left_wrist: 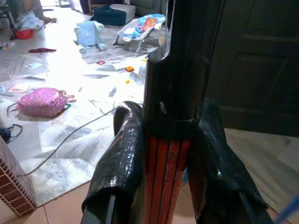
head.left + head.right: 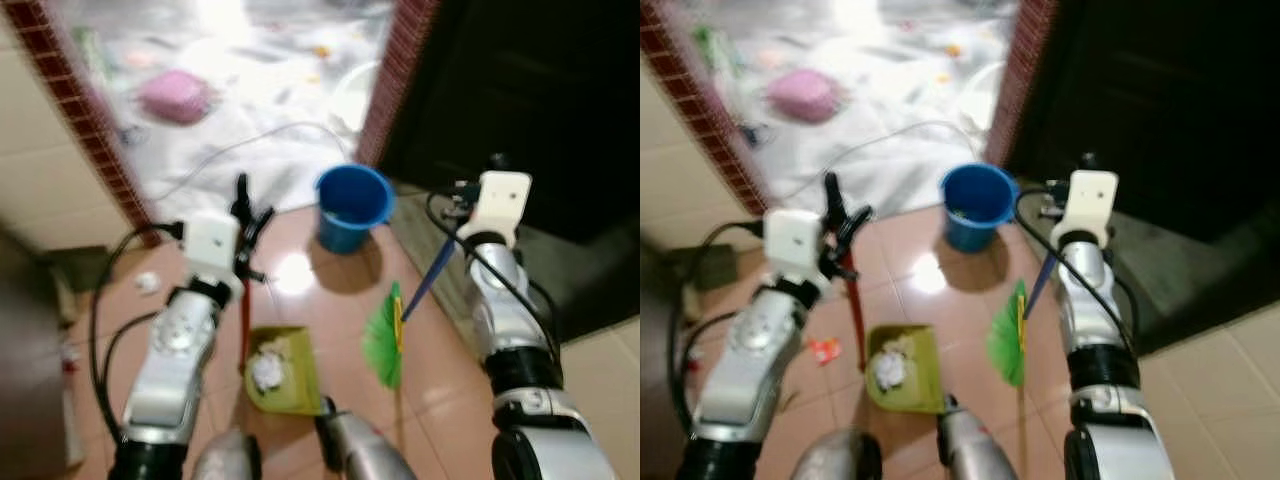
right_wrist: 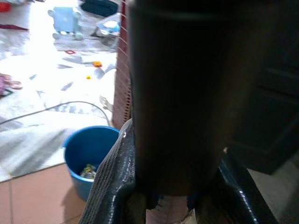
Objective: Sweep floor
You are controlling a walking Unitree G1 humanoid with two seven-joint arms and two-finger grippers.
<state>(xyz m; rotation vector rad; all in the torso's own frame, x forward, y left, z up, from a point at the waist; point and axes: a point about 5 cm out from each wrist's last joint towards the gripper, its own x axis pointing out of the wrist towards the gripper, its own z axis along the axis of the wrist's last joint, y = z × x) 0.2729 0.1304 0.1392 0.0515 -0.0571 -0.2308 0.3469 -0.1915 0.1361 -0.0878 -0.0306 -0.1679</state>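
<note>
While the left gripper [image 2: 243, 215] pinches the red dustpan handle [image 2: 244, 325], the green dustpan [image 2: 280, 372] sits at 6 o'clock with white scraps; the right gripper [image 3: 177, 205] clamps the broom [image 2: 385, 335], at 5 o'clock from the blue bucket [image 2: 352, 205]

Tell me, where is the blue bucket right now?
The blue bucket stands on the tiled floor ahead of the robot, between its arms, by the brick doorway pillar, beyond the green dustpan.
</note>
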